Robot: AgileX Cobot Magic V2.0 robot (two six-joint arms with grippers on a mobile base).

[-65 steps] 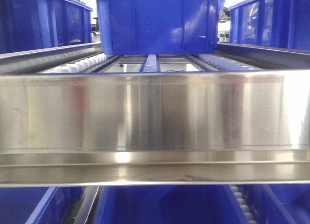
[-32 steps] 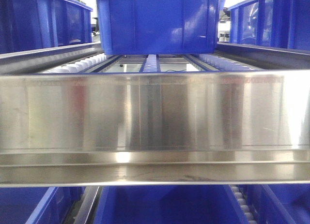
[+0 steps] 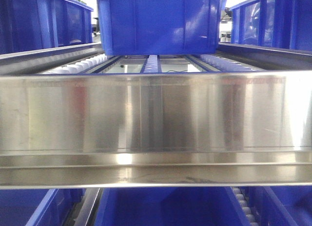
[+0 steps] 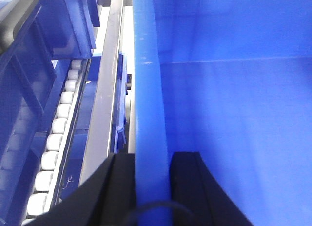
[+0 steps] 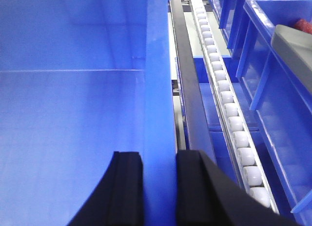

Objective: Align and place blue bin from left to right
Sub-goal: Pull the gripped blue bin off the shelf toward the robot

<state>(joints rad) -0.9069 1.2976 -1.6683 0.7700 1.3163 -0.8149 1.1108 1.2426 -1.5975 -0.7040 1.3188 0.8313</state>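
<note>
Clamping the blue bin from both sides, the two arms hold it between them. The left gripper has its black fingers closed on the left wall rim, one finger outside and one inside; the right gripper pinches the right wall rim in the same way. In each wrist view the rim runs from 6 o'clock up to 12 o'clock, so the bin body lies at 3 o'clock of the left gripper and at 9 o'clock of the right one, and neither arm is nearer. In the front view the bin is at 6 o'clock, below the steel rail, between the neighbouring bins; whether it rests on the rollers or hangs just above them I cannot tell. I judge a shift toward 3 o'clock needs both arms moving together, since neighbouring crates stand near there.
</note>
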